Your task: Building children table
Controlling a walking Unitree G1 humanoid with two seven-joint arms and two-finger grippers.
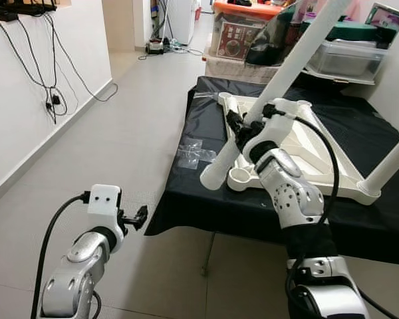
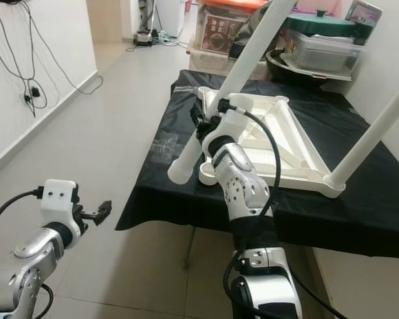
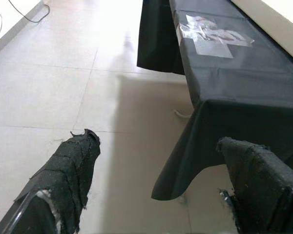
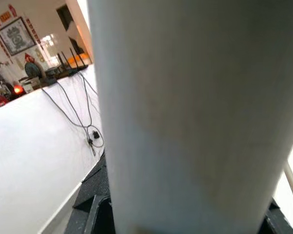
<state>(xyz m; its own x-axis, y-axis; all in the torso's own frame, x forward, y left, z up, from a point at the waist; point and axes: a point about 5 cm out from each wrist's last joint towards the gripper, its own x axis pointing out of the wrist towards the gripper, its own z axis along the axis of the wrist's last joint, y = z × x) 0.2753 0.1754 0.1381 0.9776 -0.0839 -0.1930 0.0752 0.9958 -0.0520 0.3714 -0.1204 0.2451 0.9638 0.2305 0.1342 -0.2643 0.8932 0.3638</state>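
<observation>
Head cams looked down from above, both catching the black-draped table (image 1: 253, 206); right wrist cam sat jammed against a white leg (image 4: 195, 117).

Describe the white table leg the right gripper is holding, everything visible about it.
The table leg is a long, smooth white tube, plastic by its look, with a rounded lower end. It is tilted, its top running out of frame up to the right, its lower end low near the front corner socket of the upturned white tabletop but not seated in it. The right gripper is shut on it partway up. In the right wrist view its plain white surface sits close between the fingers.
</observation>
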